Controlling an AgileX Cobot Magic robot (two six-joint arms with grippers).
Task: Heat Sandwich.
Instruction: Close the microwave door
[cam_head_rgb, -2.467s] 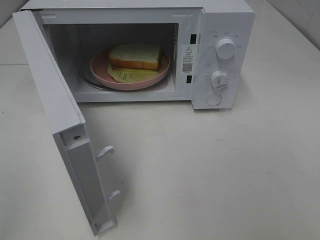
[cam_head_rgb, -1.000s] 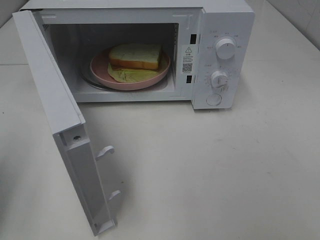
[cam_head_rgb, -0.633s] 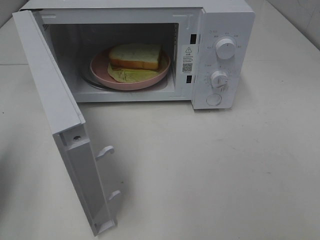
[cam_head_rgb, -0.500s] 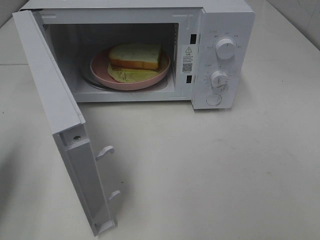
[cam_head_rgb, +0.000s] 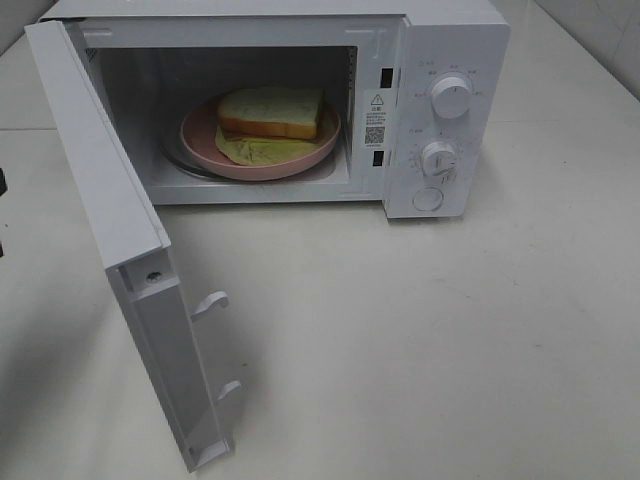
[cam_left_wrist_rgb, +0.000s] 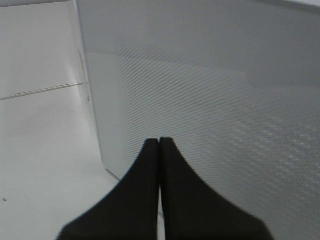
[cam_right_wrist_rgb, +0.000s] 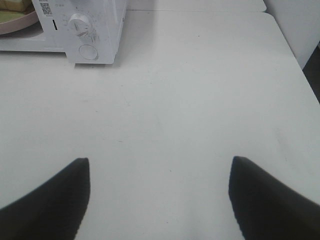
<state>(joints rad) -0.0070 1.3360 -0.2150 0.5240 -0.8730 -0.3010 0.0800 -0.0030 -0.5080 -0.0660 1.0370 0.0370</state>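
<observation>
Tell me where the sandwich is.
In the exterior high view, the sandwich sits on the pink plate inside the open microwave, left of its control panel.

Left end effector (cam_left_wrist_rgb: 159, 141) closed; right end effector (cam_right_wrist_rgb: 160, 159) wide, apparently empty.

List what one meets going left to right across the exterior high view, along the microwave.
microwave door, swung open → sandwich → warning sticker → control panel
</observation>
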